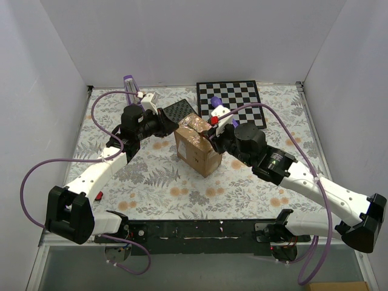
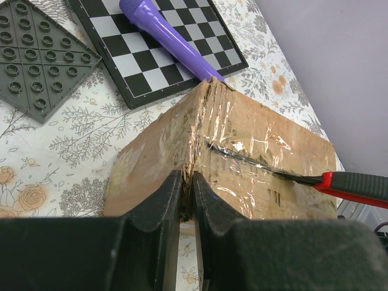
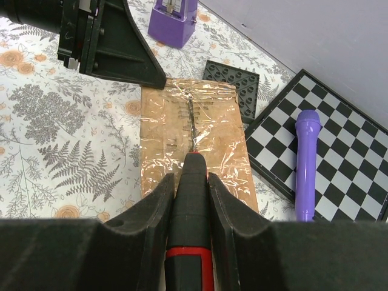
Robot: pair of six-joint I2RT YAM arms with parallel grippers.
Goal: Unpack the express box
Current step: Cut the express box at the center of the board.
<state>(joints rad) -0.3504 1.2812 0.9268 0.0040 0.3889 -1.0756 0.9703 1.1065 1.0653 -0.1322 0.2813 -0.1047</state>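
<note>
The express box [image 1: 195,148] sits near the middle of the flower-patterned worktop [image 1: 157,191], between the two arms and just near of the chessboard [image 1: 233,100]. It is brown cardboard, and its taped top is wrinkled and shiny with clear tape.

The left pincer [image 2: 188,182] reaches in from the left. Its fingers [image 2: 160,203] are drawn narrow, almost together, pinching a cardboard edge at the box's upper left corner. In the right wrist view that same pincer shows as a black wedge at the far left corner of the box top.

The right pincer [image 3: 191,182] comes in from the right and is clamped on the black and red handle of a utility knife [image 3: 191,230]. The handle lies lengthwise between the fingers. The thin blade [image 3: 193,130] points away from the wrist and lies along the taped seam down the middle of the box top. In the left wrist view its tip is in the tape at a dark slit.

A grey studded building plate [image 1: 182,110] lies flat just beyond the box, touching the chessboard's left edge. A purple toy microphone [image 2: 170,36] lies on the chessboard. A tall purple-framed object [image 3: 173,21] stands on the worktop farther off to the far left.
</note>
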